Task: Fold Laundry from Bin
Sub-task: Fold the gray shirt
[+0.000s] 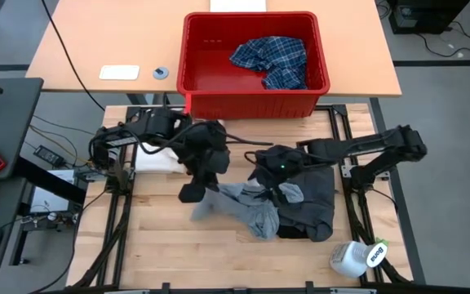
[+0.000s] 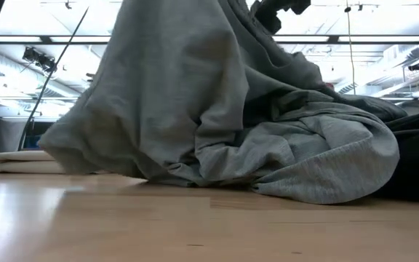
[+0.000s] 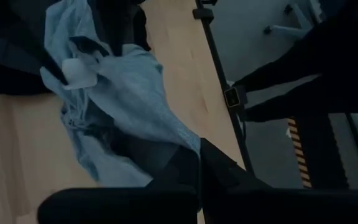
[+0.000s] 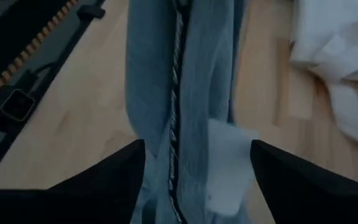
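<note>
Grey jersey filled the low view: the light grey garment (image 2: 217, 109) rose from the wooden table (image 2: 195, 225) in a tall drape, its lower folds piled on the boards. Seen from above, the left gripper (image 1: 196, 193) was clenched on one end of that garment (image 1: 251, 214), lifting it near the table's middle, while the right gripper (image 1: 282, 171) hovered just beside it over the dark grey garment (image 1: 312, 200), its fingers (image 4: 120, 171) spread wide on either side of a hanging strip of grey cloth with a white label, gripping nothing. The risk I judged nearest was that, with one end released, the whole weight hung from a single pinch; a quick pull could drag the heap sideways and bunch it rather than spread it flat. The open right fingers could also snag the seam or scoop up the dark garment underneath on closing. A white bottle (image 1: 357, 258) lay near the table's front right corner, where a swung sleeve might roll it off. Cream-white cloth (image 1: 155, 158) sat under the left arm, liable to catch. Farther back, the red bin (image 1: 255, 102) still held the plaid shirt (image 1: 272, 59), so most folding remained.
</note>
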Available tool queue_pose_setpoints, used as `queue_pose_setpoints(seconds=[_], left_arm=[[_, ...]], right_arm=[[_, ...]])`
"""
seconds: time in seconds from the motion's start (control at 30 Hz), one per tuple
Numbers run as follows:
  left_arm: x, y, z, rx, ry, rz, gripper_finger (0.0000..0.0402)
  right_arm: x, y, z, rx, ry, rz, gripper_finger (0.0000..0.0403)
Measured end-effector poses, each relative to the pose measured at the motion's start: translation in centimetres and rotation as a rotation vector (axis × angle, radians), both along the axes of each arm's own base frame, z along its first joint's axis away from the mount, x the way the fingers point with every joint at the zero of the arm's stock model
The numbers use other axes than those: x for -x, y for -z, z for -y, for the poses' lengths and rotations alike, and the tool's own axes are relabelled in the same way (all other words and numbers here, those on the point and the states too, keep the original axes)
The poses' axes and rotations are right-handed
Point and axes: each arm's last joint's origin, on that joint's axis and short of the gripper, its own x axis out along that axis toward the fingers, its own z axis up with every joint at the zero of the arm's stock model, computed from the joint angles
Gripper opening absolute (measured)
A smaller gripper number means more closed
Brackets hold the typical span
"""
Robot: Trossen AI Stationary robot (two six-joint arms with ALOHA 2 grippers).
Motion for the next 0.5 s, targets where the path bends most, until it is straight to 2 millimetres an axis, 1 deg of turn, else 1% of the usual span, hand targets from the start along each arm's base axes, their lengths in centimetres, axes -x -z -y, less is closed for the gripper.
queue_pose_setpoints(seconds=[0.1,0.27,0.33,0.5], left_arm=[[0.9,-0.5,0.0,-0.007,-0.004,-0.005,0.0000],[3.2,-2.5,-0.7,0.021,-0.059,0.065,0.0000],[4.0,-3.1,-0.7,0.022,-0.074,0.087,0.0000],[6.4,-4.7,-1.1,-0.001,-0.168,0.143,0.0000]], right_arm=[[-0.1,0.5,0.0,-0.042,-0.043,-0.032,0.0289],[-0.4,1.3,-0.4,-0.038,-0.079,-0.072,0.0272],[-0.7,1.8,-0.5,-0.042,-0.091,-0.086,0.0268],[-1.1,2.1,-0.6,-0.079,-0.115,-0.083,0.0268]])
